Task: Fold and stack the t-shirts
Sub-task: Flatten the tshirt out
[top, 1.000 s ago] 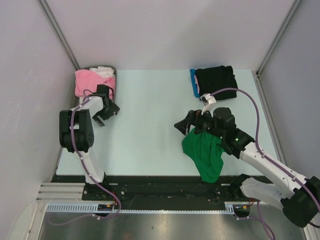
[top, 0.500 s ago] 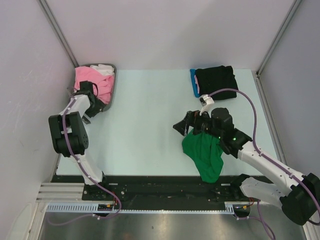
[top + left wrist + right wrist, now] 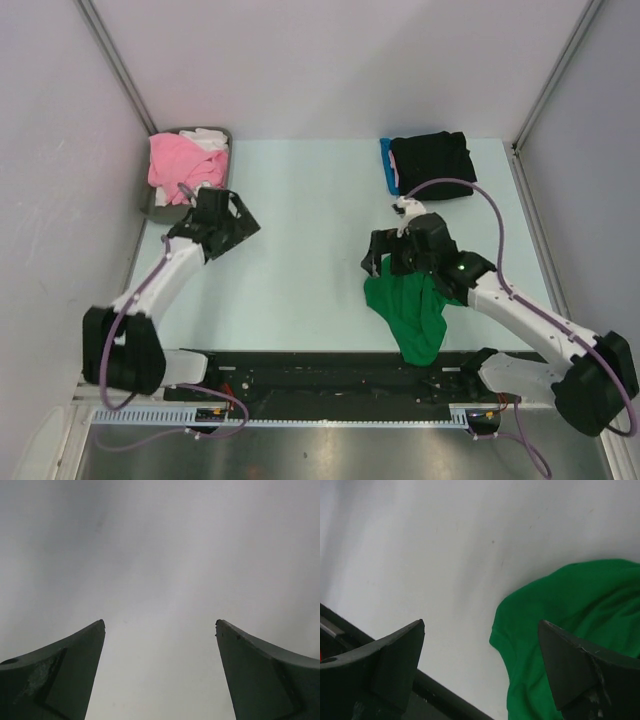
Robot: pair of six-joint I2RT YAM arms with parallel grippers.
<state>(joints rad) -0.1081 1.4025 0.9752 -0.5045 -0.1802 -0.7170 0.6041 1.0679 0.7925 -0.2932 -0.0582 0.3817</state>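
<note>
- The green t-shirt point(image 3: 408, 305) lies crumpled on the table point(image 3: 300, 230) near its front edge. The right gripper point(image 3: 481, 623) hangs over the shirt's far edge, jaws wide apart and empty.
- Best done by pinching a single layer at a shoulder or the hem, then dragging it flat before folding.
- The left gripper point(image 3: 160, 622), also spread and empty, hovers beside the tray point(image 3: 158, 207).
- At least six tees in all: one green, one black tee point(image 3: 432, 160) on one pink tee and one blue tee point(image 3: 385, 165), and one pink tee point(image 3: 175, 165) and one white tee point(image 3: 208, 140) in the one tray.

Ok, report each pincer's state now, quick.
Left pincer: open, holding nothing.
Right pincer: open, holding nothing; the green t-shirt lies beneath it.
</note>
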